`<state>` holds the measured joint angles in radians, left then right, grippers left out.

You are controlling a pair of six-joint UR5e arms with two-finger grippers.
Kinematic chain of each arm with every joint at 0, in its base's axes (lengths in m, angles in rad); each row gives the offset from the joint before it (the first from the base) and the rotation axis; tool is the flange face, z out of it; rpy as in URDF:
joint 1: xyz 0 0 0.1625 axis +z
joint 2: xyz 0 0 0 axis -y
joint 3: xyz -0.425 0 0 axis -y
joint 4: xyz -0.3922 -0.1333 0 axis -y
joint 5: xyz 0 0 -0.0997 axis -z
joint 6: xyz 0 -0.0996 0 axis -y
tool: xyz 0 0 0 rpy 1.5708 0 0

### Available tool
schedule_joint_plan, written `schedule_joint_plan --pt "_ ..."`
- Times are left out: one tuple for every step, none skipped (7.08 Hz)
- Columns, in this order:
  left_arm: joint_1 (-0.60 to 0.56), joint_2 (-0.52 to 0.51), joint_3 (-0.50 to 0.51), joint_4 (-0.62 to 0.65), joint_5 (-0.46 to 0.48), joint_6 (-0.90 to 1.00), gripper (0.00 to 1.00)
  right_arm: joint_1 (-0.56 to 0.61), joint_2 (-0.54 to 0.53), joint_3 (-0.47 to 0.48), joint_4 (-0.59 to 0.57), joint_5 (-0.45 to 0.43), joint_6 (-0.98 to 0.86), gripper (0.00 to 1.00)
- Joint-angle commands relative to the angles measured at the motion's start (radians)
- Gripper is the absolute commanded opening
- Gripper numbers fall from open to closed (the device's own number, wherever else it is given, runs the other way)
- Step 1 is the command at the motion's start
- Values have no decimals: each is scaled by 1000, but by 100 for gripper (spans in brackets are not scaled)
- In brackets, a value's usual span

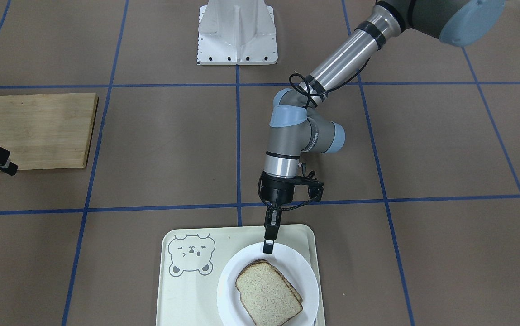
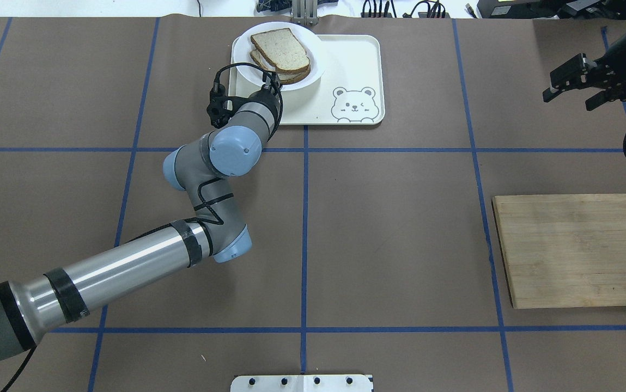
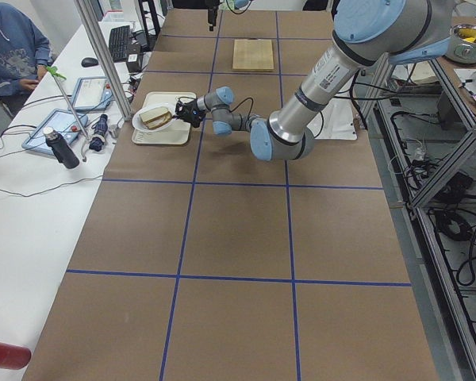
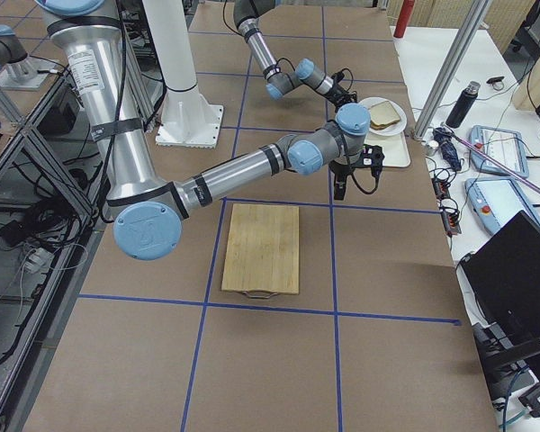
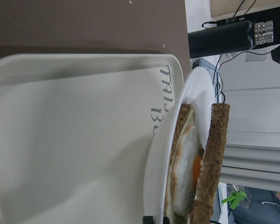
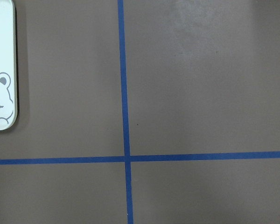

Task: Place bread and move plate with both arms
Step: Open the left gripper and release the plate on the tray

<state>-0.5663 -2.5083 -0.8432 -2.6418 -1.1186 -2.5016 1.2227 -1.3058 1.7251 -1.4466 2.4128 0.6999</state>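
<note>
The plain bread slice (image 1: 266,294) lies on top of an egg-topped slice (image 5: 184,177) on the white plate (image 1: 289,260). The plate sits at one end of the cream bear tray (image 1: 187,299). My left gripper (image 1: 269,246) reaches down from the robot's side and is shut on the plate's near rim. In the left wrist view the plate (image 5: 163,154) looks slightly raised over the tray (image 5: 74,140), with the bread (image 5: 212,163) edge-on. My right gripper (image 2: 567,93) hovers open and empty far to the right, above bare table.
A bamboo cutting board (image 2: 574,250) lies on the robot's right side. A white metal stand (image 1: 237,31) is at the robot's base. The tray (image 2: 345,60) is near the table's far edge, with bottles and devices just beyond it.
</note>
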Motion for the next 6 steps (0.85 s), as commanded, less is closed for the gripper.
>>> schedule_joint_plan --pt "-9 2 -7 0 -53 6 71 -3 2 -2 0 0 0 100" --pt "-18 11 -42 2 -79 16 72 -6 5 -6 0 0 1 100" --pt "-23 69 -145 3 -125 100 72 -6 5 -2 0 0 1 100" --pt "-23 153 -266 5 -153 119 72 -6 5 -1 0 2 1 100" --pt "-26 208 -345 14 -197 121 72 -6 4 2 0 3 0 100" --pt "-44 241 -414 52 -275 156 72 -6 7 16 -3 3 0 100"
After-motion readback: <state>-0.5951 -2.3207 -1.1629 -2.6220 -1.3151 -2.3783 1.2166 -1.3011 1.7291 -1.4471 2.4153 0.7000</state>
